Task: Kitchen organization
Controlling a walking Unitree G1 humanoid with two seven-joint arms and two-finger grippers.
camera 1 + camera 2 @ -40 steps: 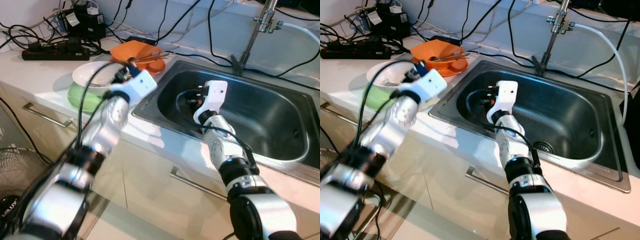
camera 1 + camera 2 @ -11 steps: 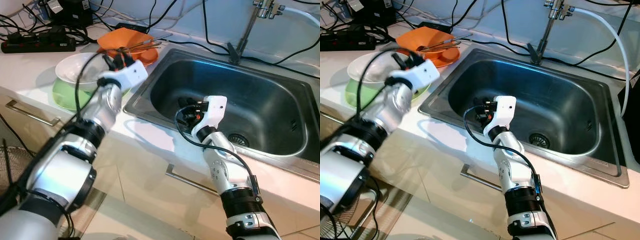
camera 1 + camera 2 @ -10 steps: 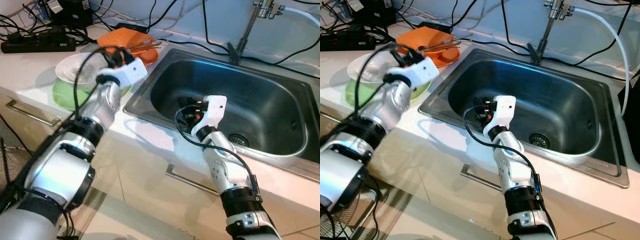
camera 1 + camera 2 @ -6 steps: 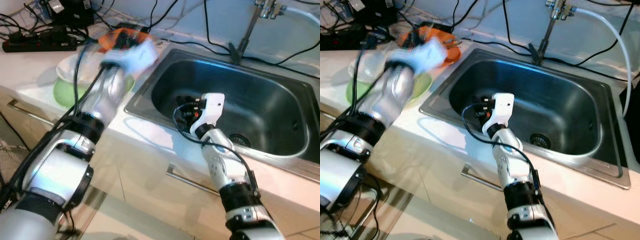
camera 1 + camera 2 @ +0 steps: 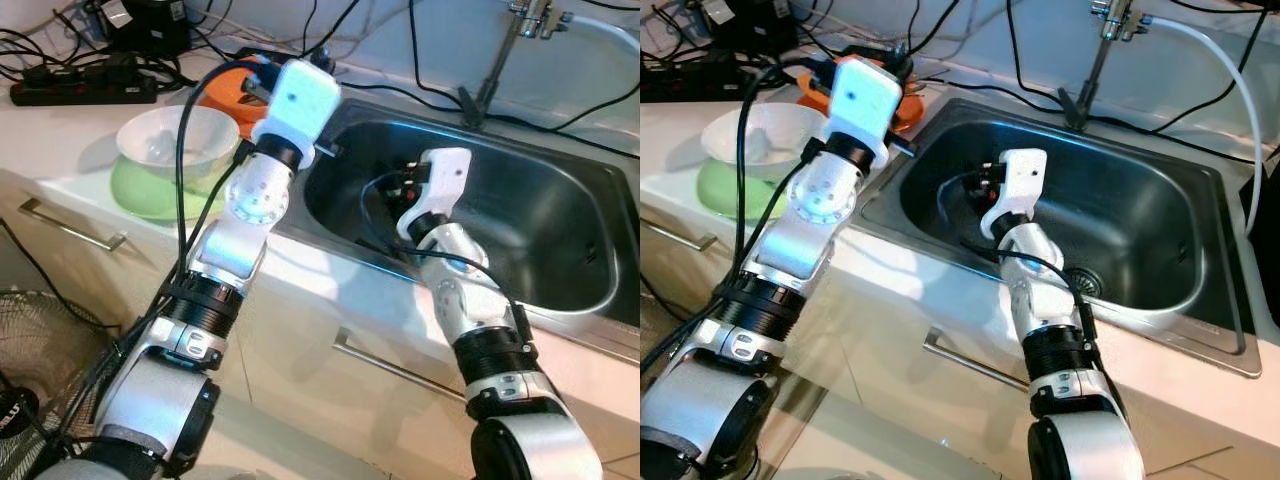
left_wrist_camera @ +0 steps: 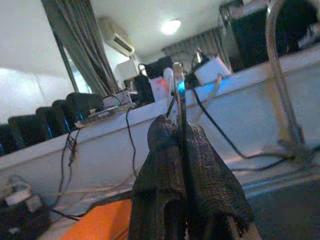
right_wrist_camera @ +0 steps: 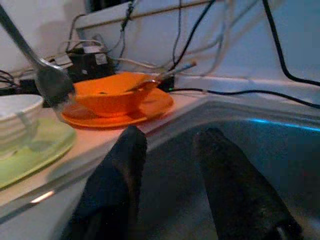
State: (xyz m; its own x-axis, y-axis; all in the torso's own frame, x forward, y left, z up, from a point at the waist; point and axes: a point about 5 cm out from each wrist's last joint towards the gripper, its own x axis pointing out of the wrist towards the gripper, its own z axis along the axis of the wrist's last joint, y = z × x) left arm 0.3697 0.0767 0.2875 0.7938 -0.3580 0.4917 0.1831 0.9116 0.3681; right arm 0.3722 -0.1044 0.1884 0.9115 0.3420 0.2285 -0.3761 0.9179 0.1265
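Left end effector (image 6: 179,125): raised by the far-left corner of the sink (image 5: 545,225), fingers pinched narrow on a thin metal utensil (image 7: 50,85). The head end hangs in the air over the sink's left edge. Fork or spoon: fork.

Right end effector (image 7: 167,137): inside the sink near its left wall, fingers apart, holding nothing.

Handling judgement, utensil: light, stiff, smooth metal, so likely slippery in the fabric-covered fingers. The grip sits on the narrow handle, and the long free end could pivot or slide if swung fast. It is not fragile, but it would clatter if dropped. The handle is the sensible place to hold it, closer to the middle for less swing.

Surroundings:
- White bowl sits on a green plate (image 5: 140,195), near the bench's front edge.
- Orange bowl (image 7: 107,97) sits on the orange plate, with chopsticks (image 7: 165,75) resting across it. These could be knocked loose.
- Black cables (image 5: 420,60) trail along the back wall and towards the faucet (image 5: 495,60).
- Power strip (image 5: 80,92) sits at the far left.
- The left arm's own cable loops close over the white bowl, a snag risk.
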